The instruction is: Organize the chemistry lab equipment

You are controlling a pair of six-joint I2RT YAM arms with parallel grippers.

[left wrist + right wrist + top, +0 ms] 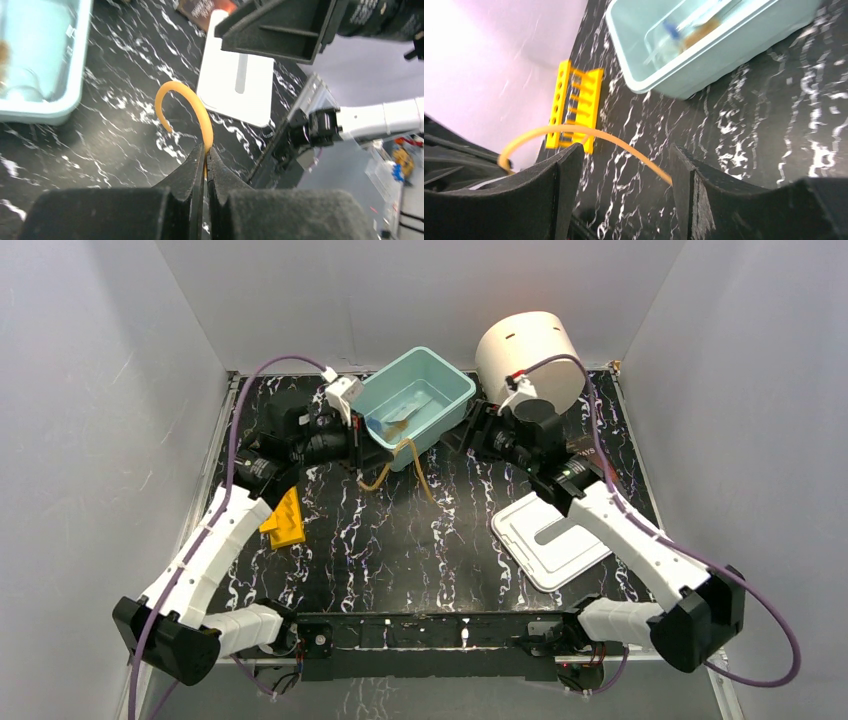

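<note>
The amber rubber tubing [186, 95] curves up from my left gripper [205, 150], whose jaws are shut on it well above the dark marbled table. From above, the tubing [404, 455] loops in front of the teal bin [450, 405], with my left gripper [360, 468] at its left end. My right gripper [624, 150] stands open, and the tubing [589, 132] arcs across beyond its fingertips, touching neither. My right gripper [472, 440] sits just right of the bin. Inside the bin [724, 47] lie a blue-capped clear tube [671, 27] and a brownish item [700, 31].
A yellow rack [285, 520] lies on the table's left side. A white lid [550, 535] lies at the right, under my right arm. A big cream cylinder [527, 352] stands behind the right gripper. A dark book [202, 9] lies beyond the lid.
</note>
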